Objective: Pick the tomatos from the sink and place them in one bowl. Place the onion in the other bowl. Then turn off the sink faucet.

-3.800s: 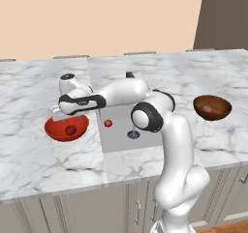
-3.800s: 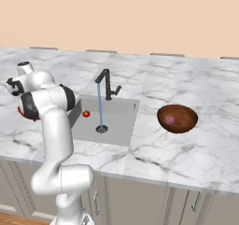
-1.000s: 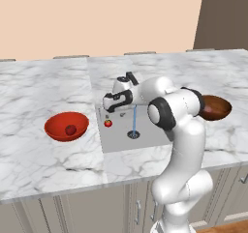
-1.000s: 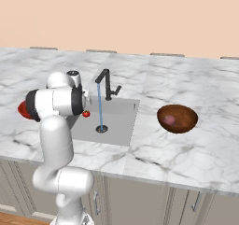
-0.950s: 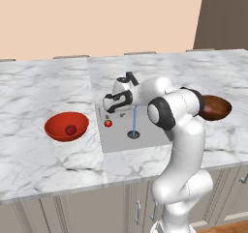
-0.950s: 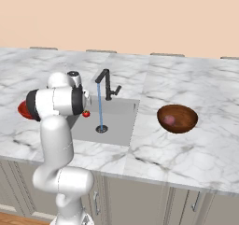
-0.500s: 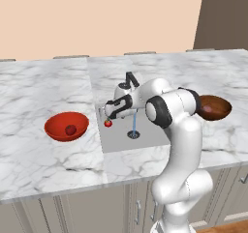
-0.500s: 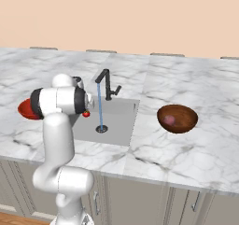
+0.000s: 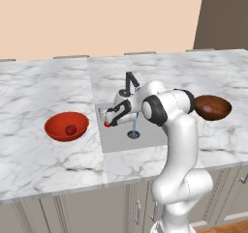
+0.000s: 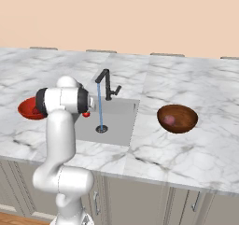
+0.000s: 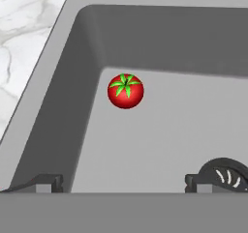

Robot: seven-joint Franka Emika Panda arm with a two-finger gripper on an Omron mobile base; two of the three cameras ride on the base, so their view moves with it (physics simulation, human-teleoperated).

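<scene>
No writing shows on the white marble tabletop (image 9: pixel 58 154), grey recessed sink (image 11: pixel 160 130), shallow red-orange bowl (image 9: pixel 66 126) at left holding a darker tomato (image 9: pixel 70 129), or far-right glossy brown bowl (image 10: pixel 177 118) holding the pinkish-purple onion (image 10: pixel 170 120). Water runs from the slim black faucet (image 10: pixel 107 85). The empty end effector (image 11: pixel 121 186), fingers spread wide, hovers over the green-topped bright red tomato (image 11: pixel 125 91) in the sink's left part.

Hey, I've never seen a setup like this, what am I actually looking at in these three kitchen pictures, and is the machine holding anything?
It is a computer-rendered kitchen with a white robot arm on a base. Two pictures come from cameras behind the arm, on its left and right. The third looks along its gripper into the grey sink. There a red tomato with a green top lies on the floor of the sink, near a corner. The gripper hangs open above it and holds nothing. Water runs from the black faucet. On the marble counter stand a red bowl with a dark red tomato inside and a brown bowl with a pinkish onion inside.
</scene>
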